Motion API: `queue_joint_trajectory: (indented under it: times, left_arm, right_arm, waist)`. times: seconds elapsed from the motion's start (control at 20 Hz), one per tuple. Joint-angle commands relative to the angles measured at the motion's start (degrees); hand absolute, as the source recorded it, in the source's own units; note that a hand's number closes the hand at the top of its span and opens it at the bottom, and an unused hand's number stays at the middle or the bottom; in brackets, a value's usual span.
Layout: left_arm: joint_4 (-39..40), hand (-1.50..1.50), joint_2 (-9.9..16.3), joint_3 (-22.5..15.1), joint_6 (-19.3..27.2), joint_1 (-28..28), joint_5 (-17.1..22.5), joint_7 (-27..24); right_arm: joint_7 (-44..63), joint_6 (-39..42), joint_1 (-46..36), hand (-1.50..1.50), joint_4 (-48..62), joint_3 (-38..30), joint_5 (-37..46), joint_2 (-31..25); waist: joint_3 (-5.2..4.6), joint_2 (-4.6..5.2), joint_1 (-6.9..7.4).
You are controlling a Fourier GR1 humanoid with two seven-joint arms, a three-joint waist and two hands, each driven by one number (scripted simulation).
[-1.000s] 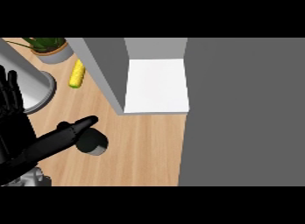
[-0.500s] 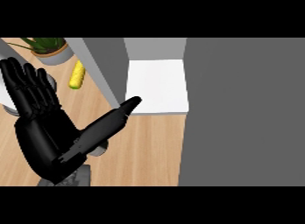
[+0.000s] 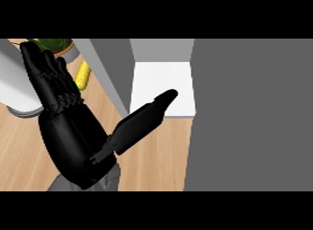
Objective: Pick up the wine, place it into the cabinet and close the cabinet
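Wine: no bottle can be made out; the large black hand hides much of the counter's left part.
Cabinet (image 3: 163,87): open, white shelf showing between a grey wall and a grey door panel at right.
Left robot hand (image 3: 69,134): spread wide, fingers straight and pointing up, thumb stretched toward the cabinet shelf, holding nothing.
Right robot hand: out of view.
Counter (image 3: 156,157): light wood.
Yellow object (image 3: 83,75): just beside the fingers, below a potted plant (image 3: 53,45).
White cylinder (image 3: 10,76): stands at the left edge, behind the fingers.
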Motion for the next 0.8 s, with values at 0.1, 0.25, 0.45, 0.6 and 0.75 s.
queue_joint_trajectory:
  times: [0.1, 0.25, 0.45, 0.6, 0.75]
  left_arm:
    - [-1.4, -1.5, -0.1, -2.8, -1.6, -6.8, -14.6, 19.0]
    - [-1.5, -1.5, -0.1, -0.6, -7.8, -13.4, -19.0, 25.8]
    - [0.0, -1.5, -0.1, -1.3, -11.5, -18.2, -24.7, 32.0]
    - [-3.7, -1.5, -0.1, -1.5, -16.4, -17.5, -26.0, 32.2]
    - [-4.0, -1.5, -0.1, -1.1, -19.2, -18.6, -25.4, 32.3]
  right_arm:
    - [2.6, 0.2, 0.0, -1.5, -3.8, -1.4, -2.9, -1.2]
    - [4.5, -1.0, -2.6, -1.5, -3.1, -1.3, -2.7, -1.0]
    - [5.7, -2.2, -5.2, -1.5, -2.0, 0.4, -1.0, -0.2]
    - [5.7, -2.0, -4.2, -1.5, -3.5, 0.9, -0.2, -0.7]
    - [6.7, -2.4, -3.3, -1.5, -5.2, 1.3, -0.4, -0.6]
  waist:
    - [-0.01, -0.26, -0.02]
    - [-0.06, -0.07, -0.02]
    - [-0.12, 0.11, -0.26]
    - [-0.12, -0.2, -0.39]
    - [-0.15, -0.03, -0.73]
